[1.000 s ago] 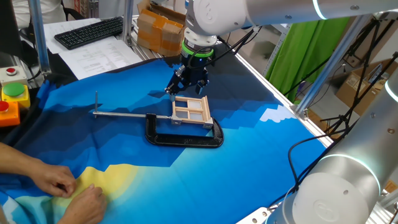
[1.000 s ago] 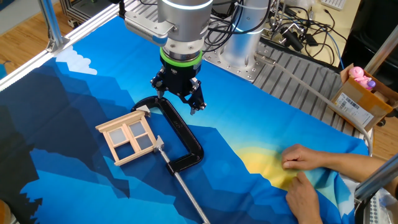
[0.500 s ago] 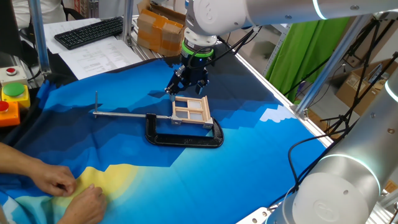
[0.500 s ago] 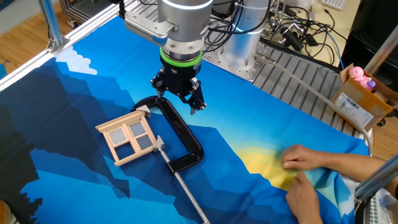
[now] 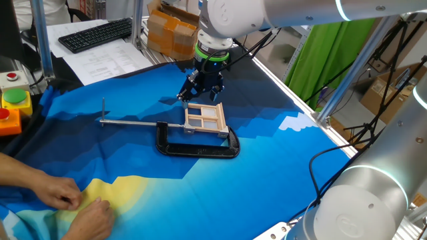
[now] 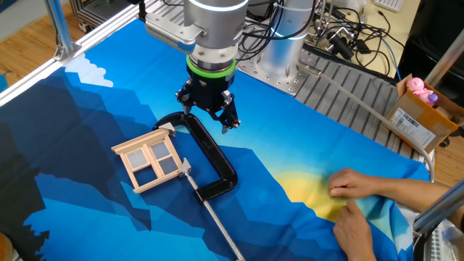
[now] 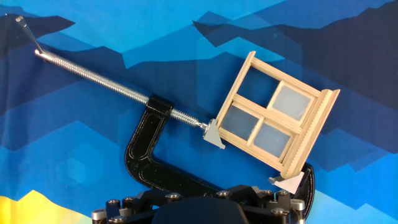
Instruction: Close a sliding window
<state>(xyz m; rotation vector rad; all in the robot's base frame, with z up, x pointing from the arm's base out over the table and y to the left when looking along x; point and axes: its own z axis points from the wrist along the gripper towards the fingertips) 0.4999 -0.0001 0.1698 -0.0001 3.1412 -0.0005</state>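
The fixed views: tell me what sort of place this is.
Probably a robotics lab: an aluminium-framed table under a blue cloth, emergency-stop buttons, a keyboard, cable bundles and cardboard boxes.

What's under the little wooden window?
The sliding window lies flat on the blue cloth, which shows through its panes. The black C-clamp grips its edges. Whether anything else hides beneath the frame cannot be seen.

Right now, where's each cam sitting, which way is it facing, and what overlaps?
One fixed view: beside the robot base, facing across the table; gripper above sliding window.
Other fixed view: table's far side, facing the arm, looking down; gripper over C-clamp, person's hands opposite.
Hand view: straight down; only gripper base shows.
All share window and clamp.
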